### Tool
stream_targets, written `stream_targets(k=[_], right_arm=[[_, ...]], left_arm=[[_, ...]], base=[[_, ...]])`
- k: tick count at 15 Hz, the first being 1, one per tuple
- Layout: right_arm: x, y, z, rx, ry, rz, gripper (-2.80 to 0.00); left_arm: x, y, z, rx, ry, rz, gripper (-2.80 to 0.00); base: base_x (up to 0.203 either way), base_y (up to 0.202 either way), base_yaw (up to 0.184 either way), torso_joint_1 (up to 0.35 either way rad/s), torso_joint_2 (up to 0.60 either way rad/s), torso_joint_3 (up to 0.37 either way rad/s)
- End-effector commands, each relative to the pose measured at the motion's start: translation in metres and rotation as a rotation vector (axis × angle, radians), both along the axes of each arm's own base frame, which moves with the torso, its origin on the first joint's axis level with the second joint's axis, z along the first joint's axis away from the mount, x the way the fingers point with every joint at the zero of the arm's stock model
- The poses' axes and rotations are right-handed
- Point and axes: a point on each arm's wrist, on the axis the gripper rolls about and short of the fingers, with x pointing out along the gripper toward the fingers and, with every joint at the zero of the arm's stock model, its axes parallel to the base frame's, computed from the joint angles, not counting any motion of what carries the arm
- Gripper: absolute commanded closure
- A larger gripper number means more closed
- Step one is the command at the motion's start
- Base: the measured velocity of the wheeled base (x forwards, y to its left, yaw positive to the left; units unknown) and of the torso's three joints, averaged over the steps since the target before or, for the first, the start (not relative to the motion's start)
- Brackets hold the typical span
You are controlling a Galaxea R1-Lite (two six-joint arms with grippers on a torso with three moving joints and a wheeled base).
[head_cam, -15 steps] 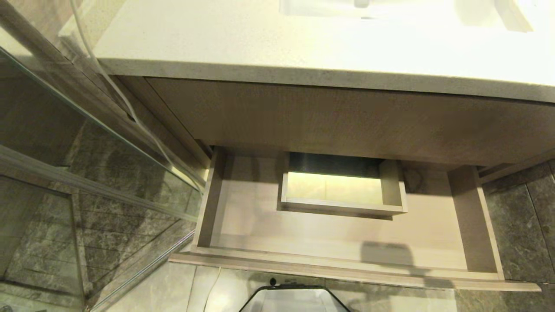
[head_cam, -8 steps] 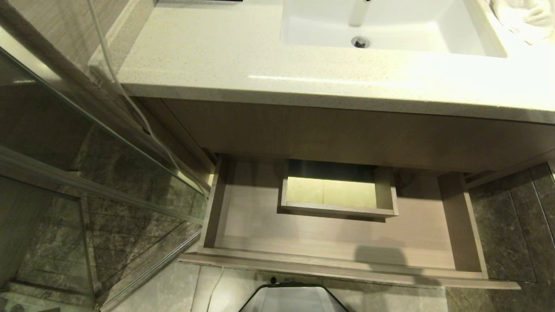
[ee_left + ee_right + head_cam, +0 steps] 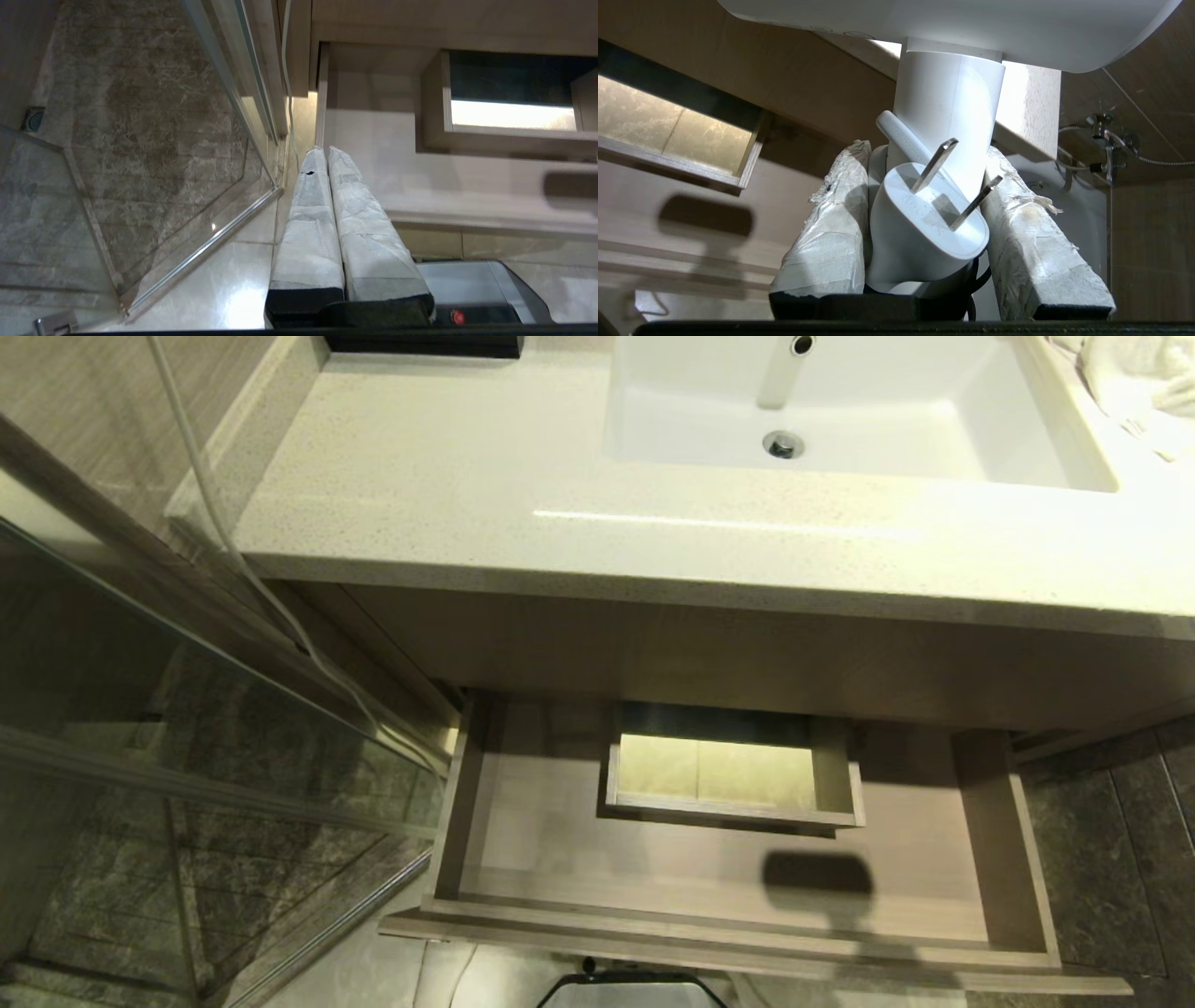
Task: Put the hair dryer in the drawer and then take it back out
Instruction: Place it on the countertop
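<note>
Our right claw [image 3: 924,186] is clenched on the hair dryer [image 3: 948,107], its taped fingers [image 3: 826,233] pressing either side of the white handle, with the plug [image 3: 924,224] resting between them. We hold it above the open drawer [image 3: 523,821], outside our head view. Our left claw [image 3: 327,156] hangs closed and empty beside the drawer's left corner.

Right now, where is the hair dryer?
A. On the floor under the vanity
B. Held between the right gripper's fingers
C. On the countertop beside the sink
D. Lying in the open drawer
B: the right wrist view shows the hair dryer clamped between the right gripper's taped fingers, its plug in front, while the drawer sits open with nothing inside.
</note>
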Motion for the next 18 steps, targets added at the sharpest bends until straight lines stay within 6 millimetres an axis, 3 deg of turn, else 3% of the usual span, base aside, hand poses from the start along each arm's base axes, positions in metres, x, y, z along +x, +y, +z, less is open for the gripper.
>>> stream_targets(k=[1, 10, 12, 16, 18], right_arm=[[0.001, -0.001, 0.001, -0.003, 0.006, 0.002, 0.0], [0.009, -0.004, 0.008, -0.04, 0.043, 0.027, 0.0], [0.017, -0.008, 0.018, -0.063, 0.058, 0.033, 0.0], [0.101, -0.046, 0.066, -0.099, 0.213, 0.078, 0.0], [0.124, -0.056, 0.088, -0.163, 0.222, 0.101, 0.0]], left_arm=[[0.0, 0.0, 0.0, 0.0, 0.0, 0.001, 0.0], [0.0, 0.0, 0.0, 0.0, 0.002, -0.001, 0.0], [0.0, 0.0, 0.0, 0.0, 0.0, 0.0, 0.0], [0.0, 0.0, 0.0, 0.0, 0.002, -0.001, 0.0], [0.0, 0.0, 0.0, 0.0, 0.002, -0.001, 0.0]], base=[[0.0, 0.0, 0.0, 0.293, -0.05, 0.258], [0.0, 0.0, 0.0, 0.331, -0.1, 0.224], [0.0, 0.0, 0.0, 0.354, -0.17, 0.178], [0.0, 0.0, 0.0, 0.27, -0.14, 0.115], [0.0, 0.0, 0.0, 0.052, -0.03, 0.028]])
